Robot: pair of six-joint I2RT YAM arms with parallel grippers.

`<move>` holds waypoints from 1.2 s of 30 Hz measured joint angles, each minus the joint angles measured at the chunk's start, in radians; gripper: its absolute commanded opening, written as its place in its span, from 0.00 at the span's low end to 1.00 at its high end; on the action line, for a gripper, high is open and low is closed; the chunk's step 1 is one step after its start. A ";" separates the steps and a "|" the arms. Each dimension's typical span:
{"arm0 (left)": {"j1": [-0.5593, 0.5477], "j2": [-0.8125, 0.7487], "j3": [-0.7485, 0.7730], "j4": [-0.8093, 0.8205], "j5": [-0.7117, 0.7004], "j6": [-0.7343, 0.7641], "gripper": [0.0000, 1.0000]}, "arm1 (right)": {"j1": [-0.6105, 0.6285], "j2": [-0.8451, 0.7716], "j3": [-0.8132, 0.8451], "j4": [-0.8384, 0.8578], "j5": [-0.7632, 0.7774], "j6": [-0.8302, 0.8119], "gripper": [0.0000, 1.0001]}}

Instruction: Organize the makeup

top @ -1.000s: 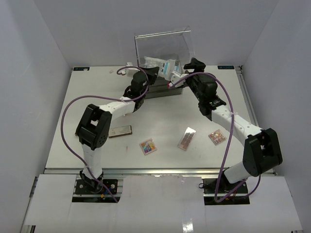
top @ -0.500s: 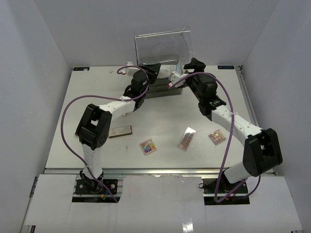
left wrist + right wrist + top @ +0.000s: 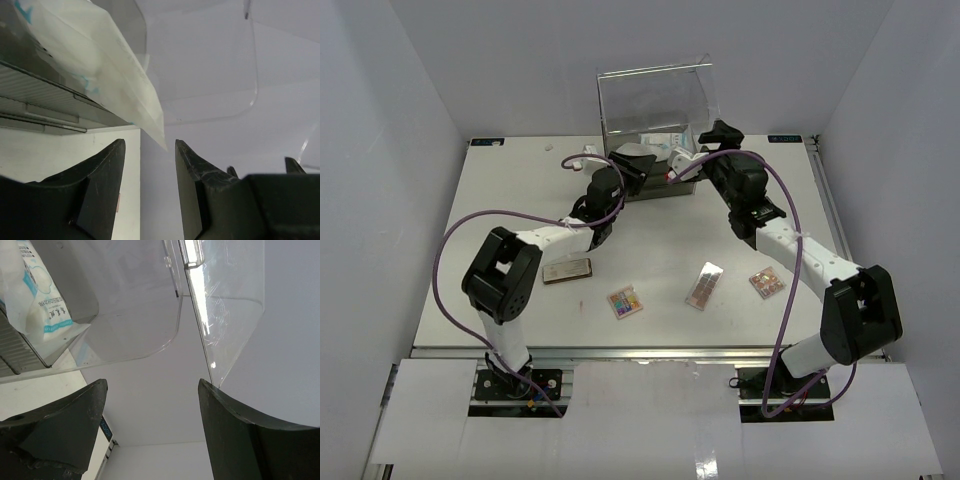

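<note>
My left gripper [image 3: 636, 165] is open at the front of the clear drawer box [image 3: 655, 100]. In the left wrist view [image 3: 149, 142] the white tube with teal print [image 3: 95, 65] lies in the box's top compartment, its end just above the gap between my fingers and not gripped. My right gripper [image 3: 688, 160] is open and empty at the box's right front [image 3: 152, 381]. The white-blue packet [image 3: 31, 295] lies inside the box. On the table lie the bronze compact [image 3: 567, 270], a colourful palette [image 3: 625, 302], a pinkish palette [image 3: 704, 285] and another small palette [image 3: 767, 283].
The box stands at the table's far edge against the back wall, its clear curved front [image 3: 150, 315] raised above both grippers. A small pink item [image 3: 551, 147] lies at the far left of the table [image 3: 510, 200]. Purple cables loop beside both arms.
My left arm has drawn back from the box toward the near left. The tube and packet have settled lower in the box. The right arm has hardly moved.
</note>
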 measured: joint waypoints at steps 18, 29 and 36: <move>-0.005 -0.649 -0.634 -0.059 0.019 0.195 0.69 | 0.000 -0.215 -0.207 -0.221 -0.089 0.017 0.80; 0.027 -0.748 -0.580 -0.149 0.217 0.504 0.88 | -0.044 -0.294 -0.321 -0.587 -0.352 0.310 0.84; 0.087 -0.430 -0.561 -0.053 0.459 0.438 0.71 | -0.247 -0.282 -0.224 -0.624 -0.734 0.573 0.85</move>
